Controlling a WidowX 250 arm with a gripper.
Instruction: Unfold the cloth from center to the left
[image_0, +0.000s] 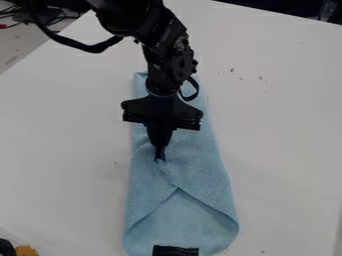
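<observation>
While the arm (172, 55) hung over the table (280, 135), its gripper (159, 156) was narrowed, seemingly on a pinch of the blue cloth (200, 170), near the middle of the folds. The cloth ran lengthwise down the camera view (a long parcel, really), its left edge there nearer the gripper than its right. Opening that flap, I judged, called for a sideways pull across the length.

Soft, muted light, gentle shadows

Diffuse, moderate light spreads over the smooth white tabletop (280, 125). Thin, soft shadows line the folds of the oblong light-blue textured cloth (197, 172); the black jointed robot arm (167, 47) sinks into near-black, with small pale glints
</observation>
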